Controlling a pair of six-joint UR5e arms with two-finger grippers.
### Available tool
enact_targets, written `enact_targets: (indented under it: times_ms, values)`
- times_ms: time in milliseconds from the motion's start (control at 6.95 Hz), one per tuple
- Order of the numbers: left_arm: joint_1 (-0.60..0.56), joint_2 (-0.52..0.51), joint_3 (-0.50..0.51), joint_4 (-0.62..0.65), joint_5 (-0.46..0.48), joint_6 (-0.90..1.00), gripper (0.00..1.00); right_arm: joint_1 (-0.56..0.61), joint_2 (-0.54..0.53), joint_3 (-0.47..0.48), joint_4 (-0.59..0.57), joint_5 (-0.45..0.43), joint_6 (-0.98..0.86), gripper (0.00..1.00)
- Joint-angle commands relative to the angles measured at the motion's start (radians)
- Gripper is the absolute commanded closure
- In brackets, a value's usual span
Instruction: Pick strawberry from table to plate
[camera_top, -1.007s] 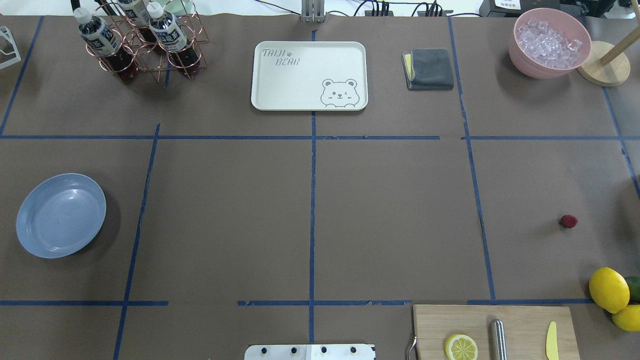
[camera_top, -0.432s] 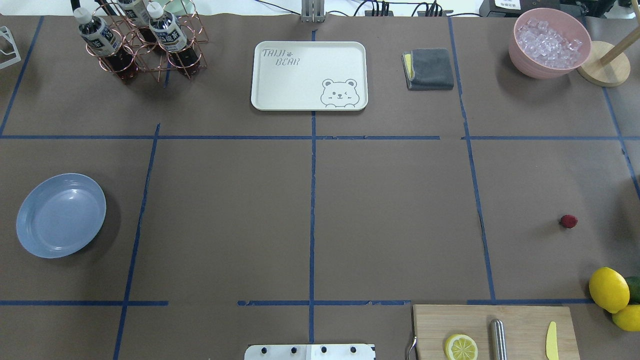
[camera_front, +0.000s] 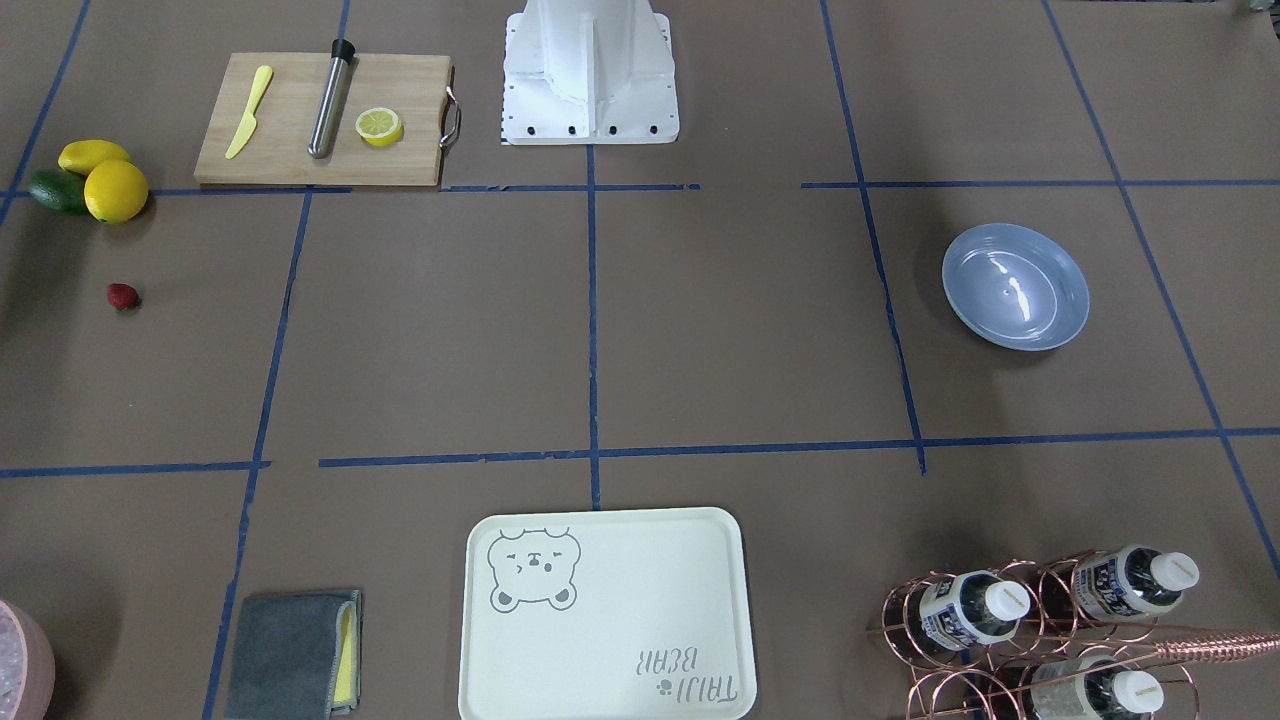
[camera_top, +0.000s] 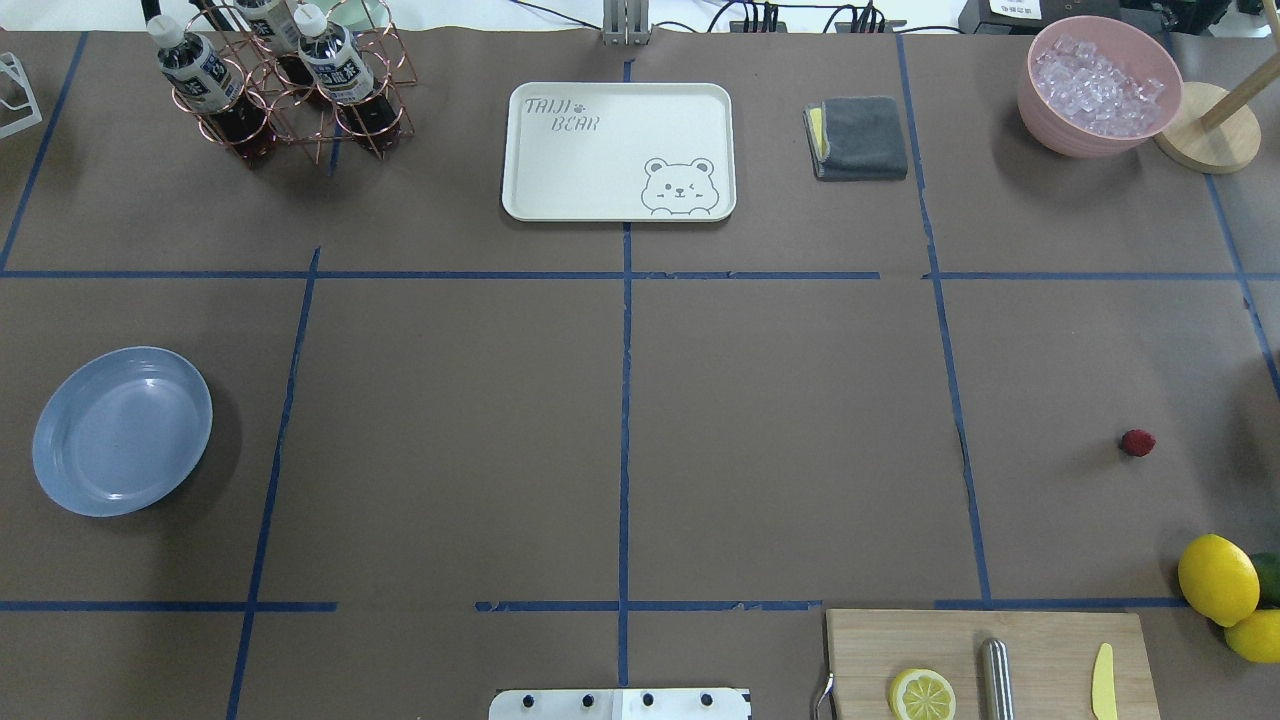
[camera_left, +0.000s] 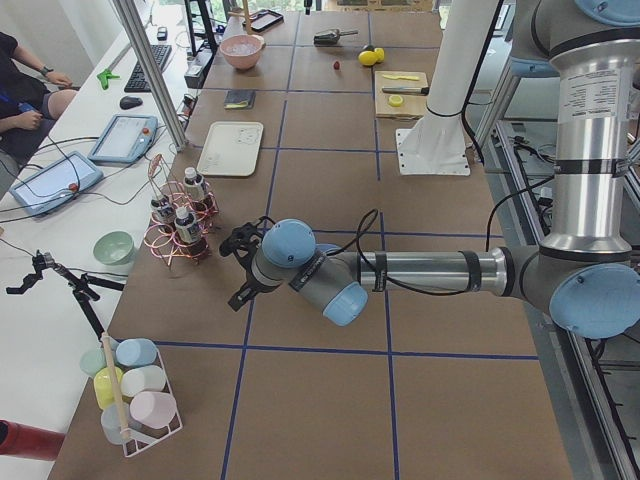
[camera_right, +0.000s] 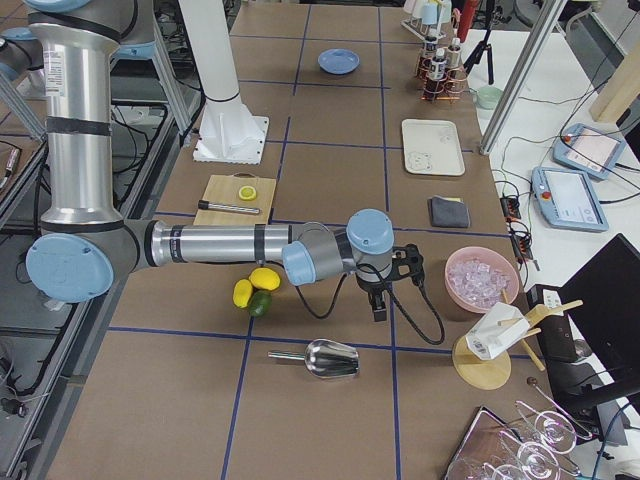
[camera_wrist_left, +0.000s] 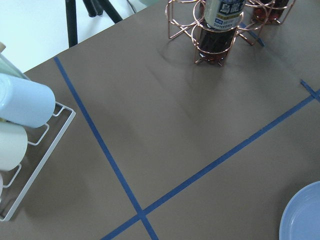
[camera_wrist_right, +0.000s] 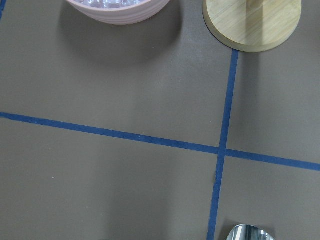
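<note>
The strawberry (camera_top: 1137, 442), a tiny dark-red berry, lies alone on the table (camera_top: 780, 420) at the right, a little beyond the lemons; it also shows in the front view (camera_front: 123, 296). At the far left sits the light-blue plate (camera_top: 122, 430), with nothing on it (camera_front: 1015, 286). Neither arm shows in the overhead or front views. The left gripper (camera_left: 240, 268) hovers near the bottle rack, and the plate's edge (camera_wrist_left: 305, 220) shows in its wrist view. The right gripper (camera_right: 382, 298) hangs near the pink bowl. I cannot tell whether either is open or shut.
Two lemons (camera_top: 1218, 578) and an avocado lie near the strawberry. A wooden board (camera_top: 990, 665) holds a lemon half, a steel rod and a yellow knife. At the back stand a bear-print tray (camera_top: 618, 150), a bottle rack (camera_top: 290, 90), a grey cloth (camera_top: 858, 137) and a pink ice bowl (camera_top: 1098, 85).
</note>
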Motion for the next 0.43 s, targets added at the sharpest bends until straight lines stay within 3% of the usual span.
enact_targets:
  times_ms: [0, 144, 288]
  values:
    - [0.135, 0.013, 0.031, -0.084, 0.057, -0.250, 0.00, -0.001, 0.002, -0.004, 0.000, 0.000, 0.001, 0.00]
    - [0.190, 0.058, 0.032, -0.181, 0.150, -0.388, 0.00, -0.001, 0.002, -0.009, 0.000, 0.002, 0.001, 0.00]
    - [0.240, 0.100, 0.055, -0.310, 0.165, -0.524, 0.05, -0.001, 0.001, -0.010, 0.000, 0.002, 0.001, 0.00]
